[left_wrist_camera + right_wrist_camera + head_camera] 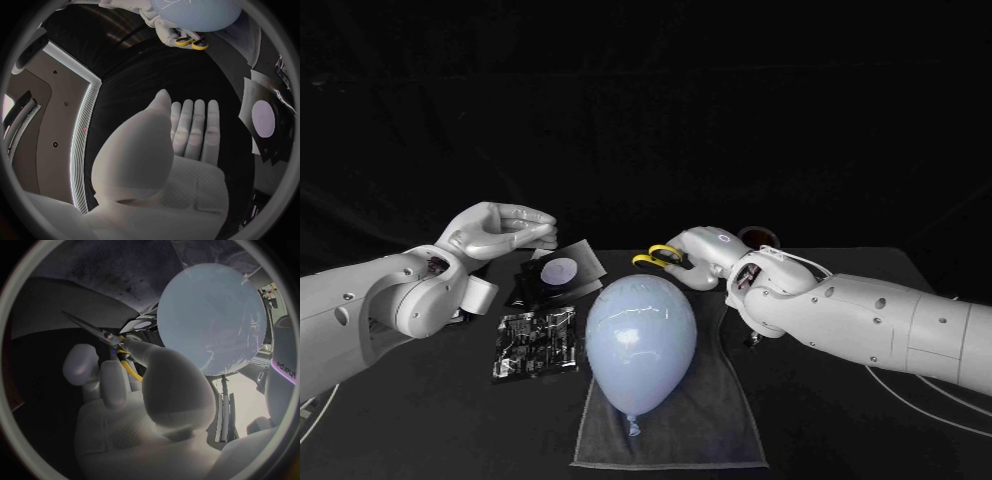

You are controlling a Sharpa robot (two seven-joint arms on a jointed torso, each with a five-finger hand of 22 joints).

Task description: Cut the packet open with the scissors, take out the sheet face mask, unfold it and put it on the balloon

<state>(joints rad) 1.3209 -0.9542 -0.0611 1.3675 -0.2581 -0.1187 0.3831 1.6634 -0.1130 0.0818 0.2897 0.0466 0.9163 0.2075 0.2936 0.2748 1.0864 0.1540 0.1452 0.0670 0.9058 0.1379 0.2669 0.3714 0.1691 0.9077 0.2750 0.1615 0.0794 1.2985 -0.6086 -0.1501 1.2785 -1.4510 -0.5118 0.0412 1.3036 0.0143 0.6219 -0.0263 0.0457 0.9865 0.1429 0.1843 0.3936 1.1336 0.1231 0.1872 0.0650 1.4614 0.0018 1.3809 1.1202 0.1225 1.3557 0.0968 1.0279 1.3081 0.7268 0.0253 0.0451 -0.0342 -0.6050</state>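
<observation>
Step in hand: setting up the cut. The scissors are gripped, but no packet is lifted or cut, so I judge the task to be at its very start.
Right hand [701, 250]: just beyond the far end of the balloon [642, 335] and slightly right of it. Its fingers are closed round the yellow loops of the scissors [651, 261]. In the right wrist view the blades point away past the fingertips and look closed or nearly so.
Left hand [502, 228]: raised over the far left of the table [416, 430], near both packets and touching neither. In the left wrist view the fingers are stretched out side by side with the thumb standing off them, and the palm holds nothing.
Marked packet [563, 272]: a dark square packet with a pale round mark. It lies flat just left of the balloon's far end, right of the left hand.
Printed packet [535, 345]: shiny black, on the near side of the marked one and just beside the balloon's left flank. I cannot tell which of the two holds the mask.
Balloon: pale blue and bare, lying lengthwise on a grey cloth [718, 430] with its knot toward the near edge.
Next move: the left hand probably has to come down, pinch a packet by one edge and lift it clear of the table. The right hand can then open the blades and meet the free edge. The blades should be kept pointing away from the balloon.
</observation>
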